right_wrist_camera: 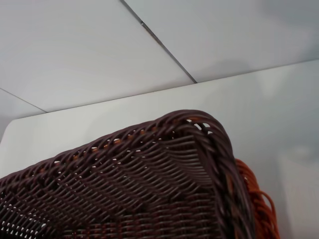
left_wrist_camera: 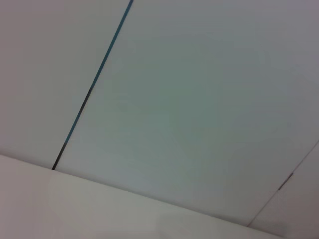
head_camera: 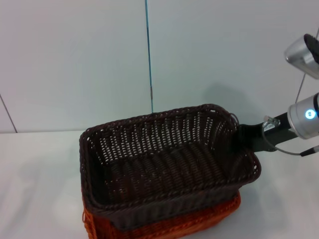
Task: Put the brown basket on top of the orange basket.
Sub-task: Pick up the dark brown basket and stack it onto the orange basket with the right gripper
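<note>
The brown basket (head_camera: 169, 164) is being moved over the orange basket (head_camera: 209, 219), long axis running 8 to 2 o'clock. The right gripper (head_camera: 249, 137) is at its 3 o'clock end; grip state unclear.

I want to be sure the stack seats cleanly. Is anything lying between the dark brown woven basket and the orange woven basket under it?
Nothing visible does. The dark brown woven basket is still being moved over the orange woven basket, whose rim shows below it. The brown basket looks empty. The right gripper is at its right end; the contact itself is hidden.
</note>
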Available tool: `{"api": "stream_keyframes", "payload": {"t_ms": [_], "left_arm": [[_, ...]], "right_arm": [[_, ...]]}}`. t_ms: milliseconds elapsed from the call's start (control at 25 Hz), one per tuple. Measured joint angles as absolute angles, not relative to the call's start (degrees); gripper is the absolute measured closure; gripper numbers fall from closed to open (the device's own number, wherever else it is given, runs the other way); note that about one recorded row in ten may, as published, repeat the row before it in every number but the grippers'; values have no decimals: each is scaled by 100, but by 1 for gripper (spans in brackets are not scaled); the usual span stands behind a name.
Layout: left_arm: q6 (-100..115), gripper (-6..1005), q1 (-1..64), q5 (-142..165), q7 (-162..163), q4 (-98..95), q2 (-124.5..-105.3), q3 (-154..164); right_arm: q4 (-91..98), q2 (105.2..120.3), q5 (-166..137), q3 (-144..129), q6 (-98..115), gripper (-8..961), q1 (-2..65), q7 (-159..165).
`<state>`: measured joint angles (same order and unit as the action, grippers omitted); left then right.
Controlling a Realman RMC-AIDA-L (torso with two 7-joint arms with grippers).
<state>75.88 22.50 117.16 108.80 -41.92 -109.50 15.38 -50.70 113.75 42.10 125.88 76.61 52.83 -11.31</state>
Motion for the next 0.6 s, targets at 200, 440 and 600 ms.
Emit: {"api": "stream_keyframes", "payload": {"t_ms": [200,440,600], "left_arm": [[7585,144,2249,11716,10880,-4192,-10951,1538],[7575,145,2250,11716,10861,-4184,-10956,1538],[7575,145,2243,11716,10854,-4183,-10959,1538]], "right_arm": [[-4957,11458,4210,12544,7503,805,5291,-1174],[-4823,11510,4210,12511,7320,805,5299,-1235],[-4765,11516,4223,12507,7236,804,5293,-1250]]}}
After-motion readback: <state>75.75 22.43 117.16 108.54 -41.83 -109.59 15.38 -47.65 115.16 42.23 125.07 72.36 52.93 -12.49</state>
